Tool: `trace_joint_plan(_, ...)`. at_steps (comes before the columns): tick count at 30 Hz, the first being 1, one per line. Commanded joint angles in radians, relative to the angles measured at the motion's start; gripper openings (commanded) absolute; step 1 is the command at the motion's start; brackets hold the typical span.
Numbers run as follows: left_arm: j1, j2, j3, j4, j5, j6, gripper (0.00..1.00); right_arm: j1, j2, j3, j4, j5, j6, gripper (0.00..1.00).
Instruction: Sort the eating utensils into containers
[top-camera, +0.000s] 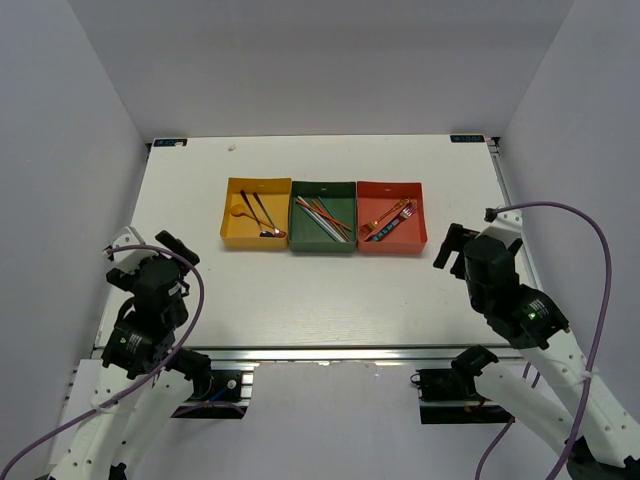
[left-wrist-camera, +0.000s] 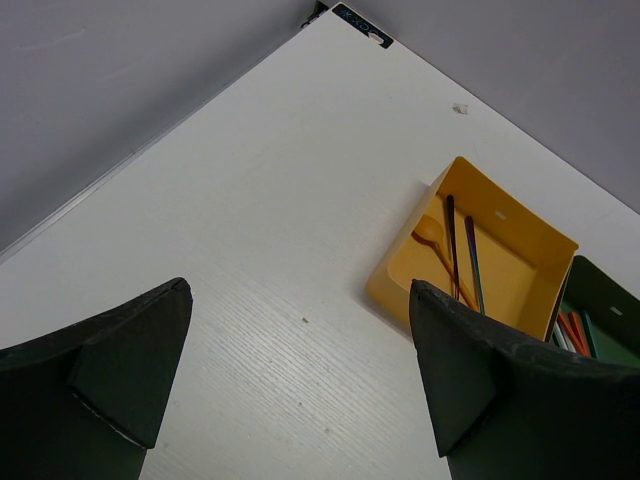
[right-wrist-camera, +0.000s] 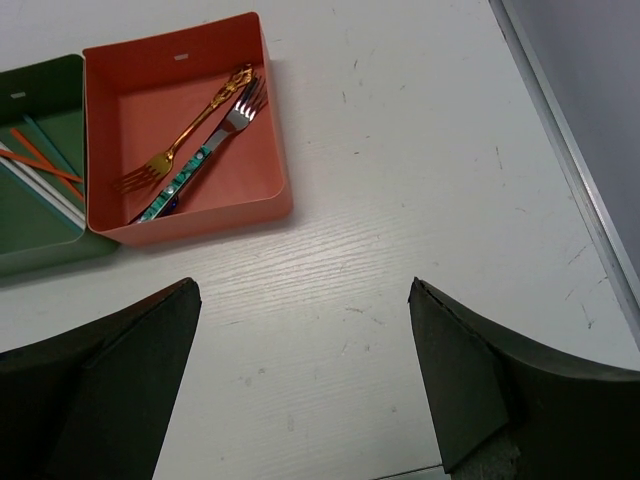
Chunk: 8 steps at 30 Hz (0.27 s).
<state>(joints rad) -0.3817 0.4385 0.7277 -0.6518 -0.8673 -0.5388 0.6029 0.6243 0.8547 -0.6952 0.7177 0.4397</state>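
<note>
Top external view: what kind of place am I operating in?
Probably a lab test cell, not a kitchen: plain grey walls box in a white table, with an aluminium rail along its near edge.

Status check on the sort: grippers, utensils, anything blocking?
Left gripper, right gripper open, empty. Utensils in yellow tray, green tray, red tray; none loose in view. Nothing in the way.

No text is legible; the black corner sticker is blurred.
</note>
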Motion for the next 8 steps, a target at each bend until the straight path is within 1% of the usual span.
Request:
trace_joint_plan(1, 0.004, 0.0, -0.005, 0.006, 0.008, 0.005, 0.98, -0.003, 0.002, -0.008, 0.014, -0.003, 0.017, 0.89)
trace_joint_plan(8, 0.004, -0.001, -0.004, 0.006, 0.005, 0.002, 0.98, -0.002, 0.012, -0.017, 0.037, -0.014, 0.022, 0.9)
